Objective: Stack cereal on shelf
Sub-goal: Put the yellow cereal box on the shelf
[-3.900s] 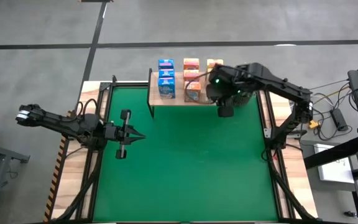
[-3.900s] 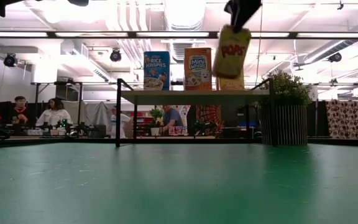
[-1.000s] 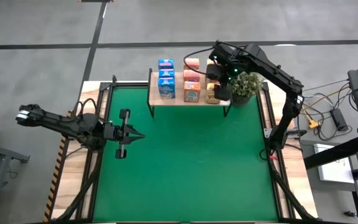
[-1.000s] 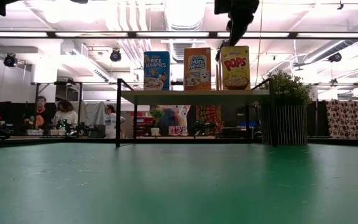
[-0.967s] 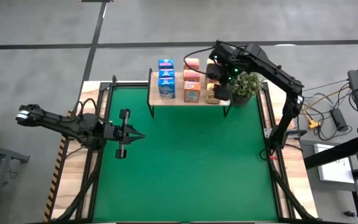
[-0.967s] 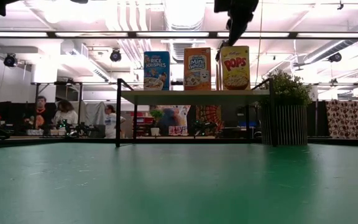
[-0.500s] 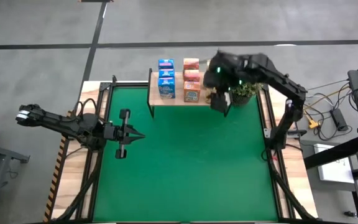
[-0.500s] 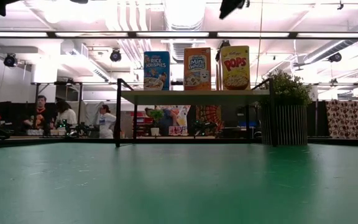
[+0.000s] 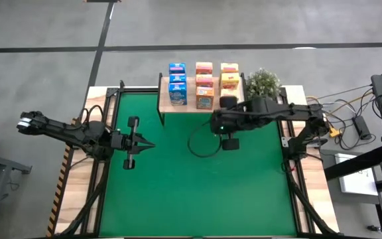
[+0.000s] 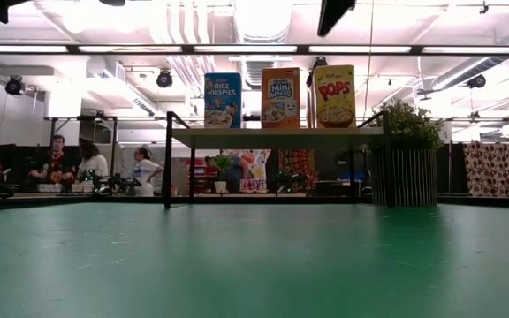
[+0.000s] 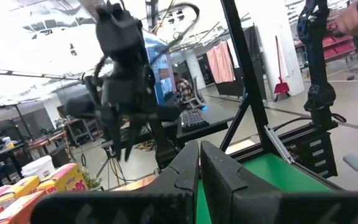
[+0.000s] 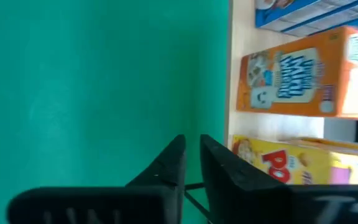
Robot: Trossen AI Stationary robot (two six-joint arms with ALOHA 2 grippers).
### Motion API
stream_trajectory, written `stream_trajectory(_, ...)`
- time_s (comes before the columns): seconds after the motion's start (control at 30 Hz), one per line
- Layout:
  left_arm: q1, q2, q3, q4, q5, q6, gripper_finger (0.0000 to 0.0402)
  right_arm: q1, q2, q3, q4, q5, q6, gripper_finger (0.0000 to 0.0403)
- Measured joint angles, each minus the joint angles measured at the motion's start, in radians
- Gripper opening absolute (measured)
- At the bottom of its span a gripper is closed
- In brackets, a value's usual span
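The shelf (image 9: 166,109) stands at the mat's far edge on black legs, a light-wood board (image 10: 272,133). The cereal stands upright on it in three rows running front to back: blue (image 9: 177,81), orange-red (image 9: 204,82) and yellow (image 9: 229,74). The front yellow box (image 10: 334,95) is mostly hidden under my right arm in the high view. My right gripper (image 9: 212,125) hangs shut above the mat just in front of the shelf, holding nothing. My left gripper (image 9: 150,144) waits shut over the mat's left part.
A green potted plant (image 9: 264,83) stands right of the shelf on the table. A black cable (image 9: 201,143) loops below my right wrist. The green mat (image 9: 197,192) lies open in front of the shelf. People sit in the room behind the table (image 10: 78,163).
My right gripper has left the yellow row on the shelf. It drew back off the front yellow box toward the table's near edge and swung out over the mat in front of the shelf. All boxes have stayed standing on the shelf.
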Motion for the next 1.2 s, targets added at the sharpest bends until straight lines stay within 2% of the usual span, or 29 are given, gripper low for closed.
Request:
stream_trajectory(0.17, 0.000, 0.000, 0.000, 0.000, 0.000, 0.000, 0.0000, 0.002, -0.078, -0.231, 0.164, 0.042, -0.010, 0.0011)
stream_trajectory(0.4, 0.000, 0.000, 0.000, 0.000, 0.000, 0.000, 0.0000, -0.001, -0.219, -0.578, 0.449, 0.309, -0.058, 0.0009)
stream_trajectory(0.53, 0.000, 0.000, 0.000, 0.000, 0.000, 0.000, 0.0000, -0.019, -0.286, -0.764, 0.668, 0.375, -0.079, 0.0009)
stream_trajectory(0.7, 0.000, 0.000, 0.000, -0.001, 0.000, 0.000, 0.0000, -0.049, -0.325, -0.950, 0.959, 0.395, -0.144, 0.0009)
stream_trajectory(0.87, 0.000, 0.000, 0.000, -0.002, 0.000, 0.000, 0.0000, -0.056, -0.333, -1.057, 1.142, 0.454, -0.194, 0.0009)
stream_trajectory(1.2, 0.000, 0.000, 0.000, -0.003, 0.000, 0.000, 0.0000, -0.104, -0.328, -1.084, 1.177, 0.479, -0.191, 0.0009)
